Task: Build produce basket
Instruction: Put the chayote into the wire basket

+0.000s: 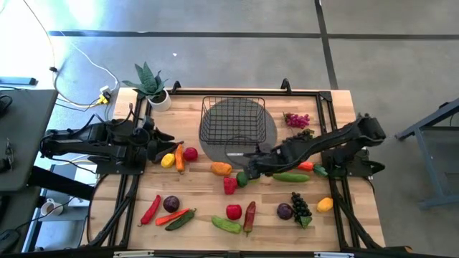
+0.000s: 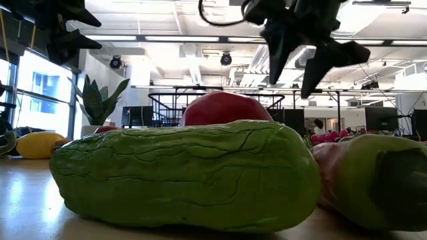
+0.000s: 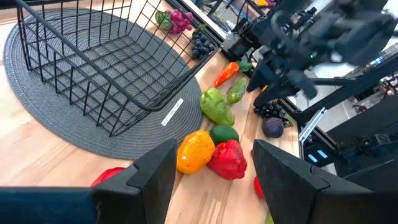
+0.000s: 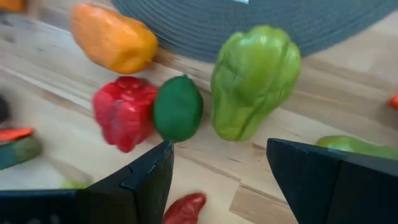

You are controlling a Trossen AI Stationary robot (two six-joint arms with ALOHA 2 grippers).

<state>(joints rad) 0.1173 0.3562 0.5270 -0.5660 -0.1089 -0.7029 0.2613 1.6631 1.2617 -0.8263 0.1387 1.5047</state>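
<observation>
The black wire-mesh basket (image 1: 234,118) sits empty on a round grey woven mat (image 1: 267,137) at the far middle of the wooden table (image 1: 337,229), while the toy produce lies scattered on the boards in front of it — so the loading of the basket looks to be at its start, with nothing in hand. The right gripper (image 4: 217,177) hangs with its fingers parted and nothing between them, above a cluster at the mat's near edge: a light green bell pepper (image 4: 255,81), a small round dark green fruit (image 4: 178,107) touching a red bell pepper (image 4: 126,112), and an orange bell pepper (image 4: 114,37) beyond. The next move probably calls for a descent that straddles one piece without nudging its neighbours. The left gripper (image 3: 208,171) waits on the left side — open too, holding nothing, facing the basket.
</observation>
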